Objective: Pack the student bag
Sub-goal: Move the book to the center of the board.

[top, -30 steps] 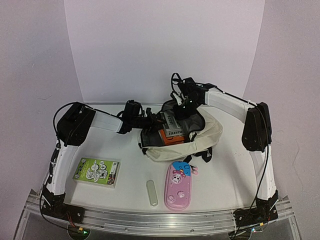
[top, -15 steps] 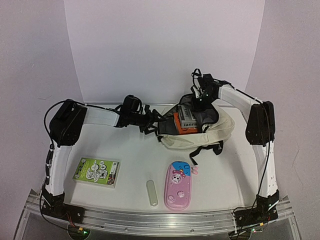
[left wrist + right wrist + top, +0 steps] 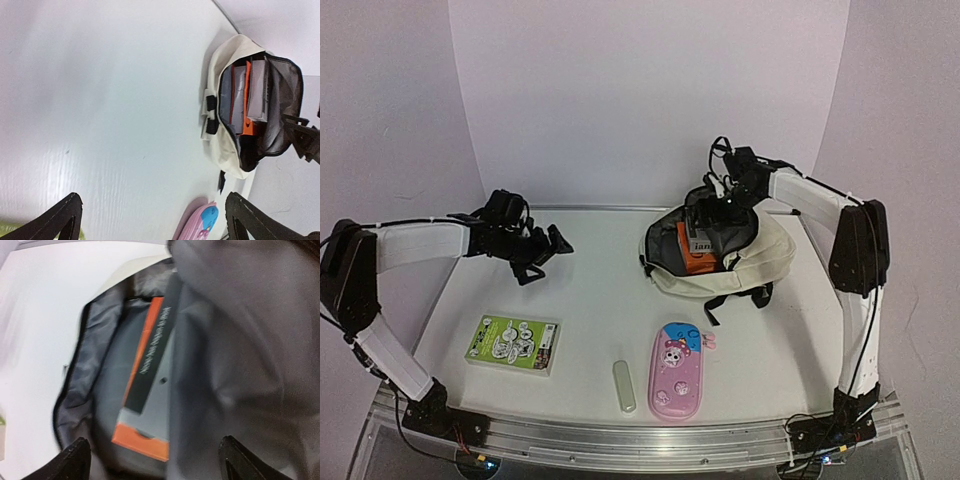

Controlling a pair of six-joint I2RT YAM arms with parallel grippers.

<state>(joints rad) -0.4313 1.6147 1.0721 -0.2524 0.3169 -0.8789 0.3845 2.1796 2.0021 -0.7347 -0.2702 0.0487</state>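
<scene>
The left hand (image 3: 542, 256) hangs over bare white worktop (image 3: 610, 300) in the left-centre of the overhead view. Its two black fingers (image 3: 67, 217) are spread wide and nothing lies between them. The right hand (image 3: 716, 212) sits right of centre in the upper part of that view, poised at the mouth of the cream fabric backpack (image 3: 720, 278). In its own wrist view its dark fingertips (image 3: 77, 457) also stand wide apart, gripping nothing, with the grey inner lining (image 3: 120, 380) beneath them.

The backpack lies on the worktop, well apart from the left hand, with its black-zipped opening gaping. An orange-edged book (image 3: 690, 255) stands inside it beside other flat grey items. From the left wrist the backpack (image 3: 217, 65) appears at upper right with the orange spine (image 3: 246, 100) showing.

Toward the bottom of the overhead view, a pink oval cartoon pencil case (image 3: 676, 375) lies below the backpack. A small pale oblong piece (image 3: 624, 386) sits just to its left. A green illustrated booklet (image 3: 513, 343) lies at lower left.
</scene>
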